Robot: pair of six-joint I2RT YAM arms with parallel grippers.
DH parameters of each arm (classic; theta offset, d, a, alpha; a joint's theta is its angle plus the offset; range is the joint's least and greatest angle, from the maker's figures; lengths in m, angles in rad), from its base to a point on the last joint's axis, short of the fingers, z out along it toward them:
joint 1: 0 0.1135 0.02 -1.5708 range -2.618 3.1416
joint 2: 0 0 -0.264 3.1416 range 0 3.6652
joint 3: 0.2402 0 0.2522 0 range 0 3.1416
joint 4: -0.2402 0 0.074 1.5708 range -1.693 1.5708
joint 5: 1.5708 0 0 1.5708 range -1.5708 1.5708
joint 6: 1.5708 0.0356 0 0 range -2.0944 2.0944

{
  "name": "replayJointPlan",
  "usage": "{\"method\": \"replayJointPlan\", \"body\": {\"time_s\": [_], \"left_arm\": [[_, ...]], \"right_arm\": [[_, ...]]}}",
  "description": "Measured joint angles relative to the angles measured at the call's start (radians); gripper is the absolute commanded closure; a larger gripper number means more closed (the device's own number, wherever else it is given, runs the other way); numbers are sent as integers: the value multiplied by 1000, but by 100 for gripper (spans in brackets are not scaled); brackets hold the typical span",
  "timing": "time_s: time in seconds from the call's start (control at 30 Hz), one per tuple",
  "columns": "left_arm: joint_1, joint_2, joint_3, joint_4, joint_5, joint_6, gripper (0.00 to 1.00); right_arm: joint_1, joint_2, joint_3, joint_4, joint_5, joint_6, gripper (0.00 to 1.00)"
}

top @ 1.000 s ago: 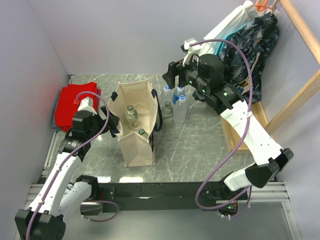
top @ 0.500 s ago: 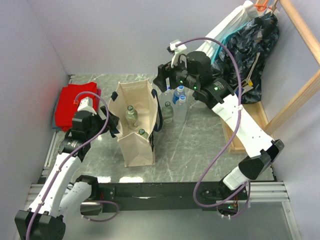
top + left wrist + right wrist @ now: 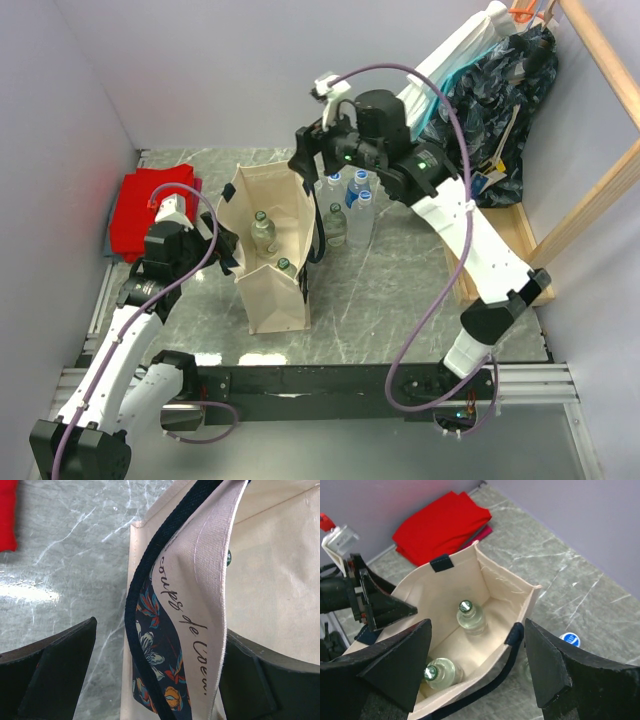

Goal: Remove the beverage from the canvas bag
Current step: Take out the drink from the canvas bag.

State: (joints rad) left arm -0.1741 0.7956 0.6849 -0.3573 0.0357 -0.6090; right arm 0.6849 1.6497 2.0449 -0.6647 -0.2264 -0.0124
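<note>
Bag [image 3: 262, 290] stands upright on the table [image 3: 400, 290], mouth open, at about 10 o'clock from table centre. There are two capped glass bottles inside: far bottle [image 3: 263, 228] sits mid-bag, near bottle [image 3: 287, 267] is against the 4 o'clock side. In the right wrist view the far bottle [image 3: 469, 617] is between the fingers and the near bottle [image 3: 440, 672] is low left. Left gripper [image 3: 222, 250] is at the bag's 9 o'clock wall. Its jaws are spread with the wall and navy strap [image 3: 145, 625] standing between them, and the outer finger [image 3: 55, 675] is clear of the cloth, so it is not clamped. Right gripper [image 3: 303, 165] hangs above the bag's 1 o'clock corner, pointing mostly level, leftward over the mouth with jaws wide and holding nothing. Plastic bottles [image 3: 352, 212] with blue caps are clustered on the table just beside the bag at 2 o'clock. Red cloth [image 3: 150, 205] lies folded at the bag's 10 o'clock, against the wall. Clothes [image 3: 500, 80] hang at the table's 1 o'clock corner.
</note>
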Motion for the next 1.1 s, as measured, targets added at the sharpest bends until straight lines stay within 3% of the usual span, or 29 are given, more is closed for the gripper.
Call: {"method": "replayJointPlan", "body": {"time_s": [0.57,1.1], "left_arm": [[0,0,0,0,0,5,0],[0,-12,0,-1,-6,4,1]], "right_arm": [[48,84,83,-97,19,-19,17],[59,108,19,-74,22,-11,20]]}}
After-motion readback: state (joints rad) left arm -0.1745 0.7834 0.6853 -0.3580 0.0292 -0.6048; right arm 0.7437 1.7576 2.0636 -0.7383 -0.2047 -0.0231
